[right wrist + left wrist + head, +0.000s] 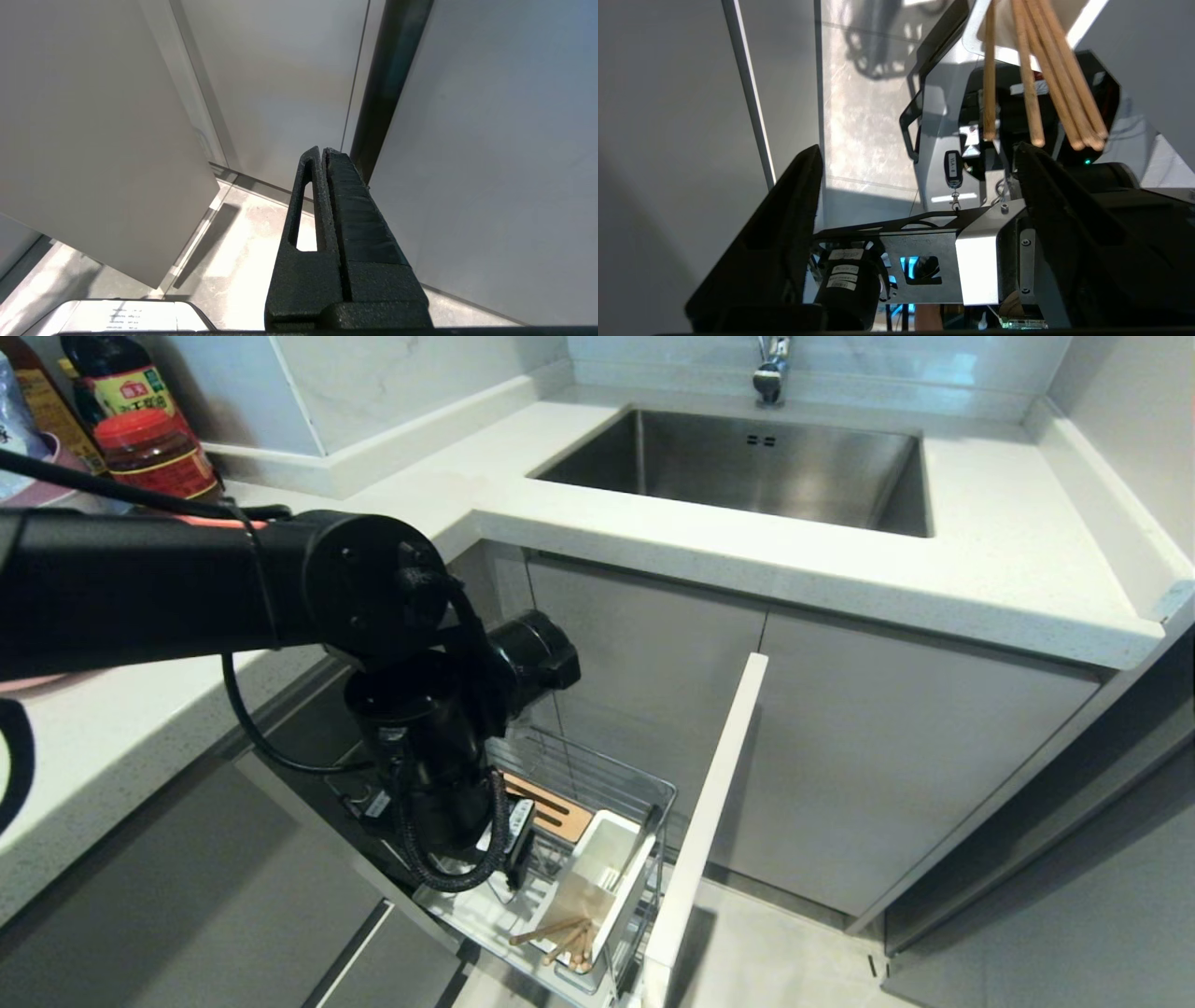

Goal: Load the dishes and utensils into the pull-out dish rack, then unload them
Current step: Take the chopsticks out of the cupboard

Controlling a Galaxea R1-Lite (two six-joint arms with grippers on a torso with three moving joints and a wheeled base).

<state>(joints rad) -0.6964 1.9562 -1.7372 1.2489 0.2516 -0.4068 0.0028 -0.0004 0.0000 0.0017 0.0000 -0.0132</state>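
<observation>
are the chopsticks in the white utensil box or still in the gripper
In the box. The chopsticks stick out of the white utensil box, and the left gripper is open beside them, holding nothing.

Pretty standard kitchen corner: white speckled bench (840, 560) wrapping around a stainless sink (747, 467) with a chrome tap (771, 369). Pale marble-look wall tiles (392, 383), flat grey cabinet doors (878, 756) below, light tiled floor (775, 952). Sauce bottles (140, 420) sit in the corner.
</observation>
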